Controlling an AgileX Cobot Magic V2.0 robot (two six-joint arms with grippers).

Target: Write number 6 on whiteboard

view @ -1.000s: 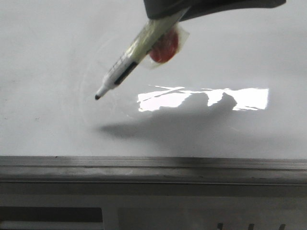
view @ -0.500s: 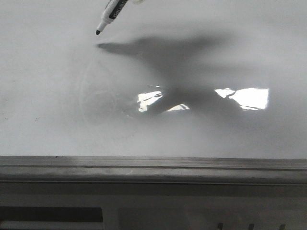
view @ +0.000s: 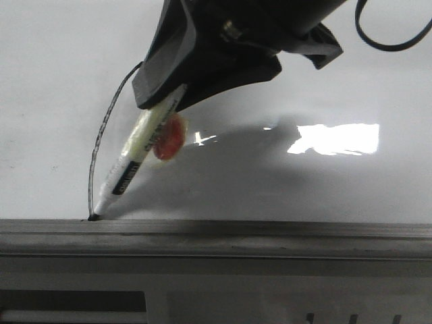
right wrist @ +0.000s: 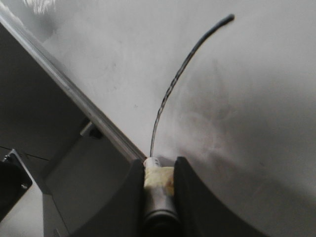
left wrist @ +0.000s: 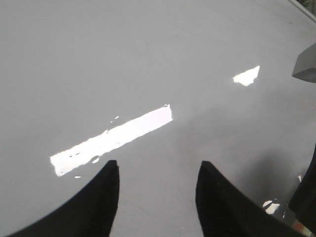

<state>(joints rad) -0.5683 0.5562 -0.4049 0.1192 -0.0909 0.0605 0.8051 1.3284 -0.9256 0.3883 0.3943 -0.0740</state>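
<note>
Right end effector clamps one marker, tip on whiteboard; one curved stroke runs from it. Only left wrist view shows left end effector: wide, empty.

Large glossy white whiteboard gleaming with glare, upper frame; dull brushed grey metal ledge lying below; matt black plastic right gripper showing upper centre.
</note>
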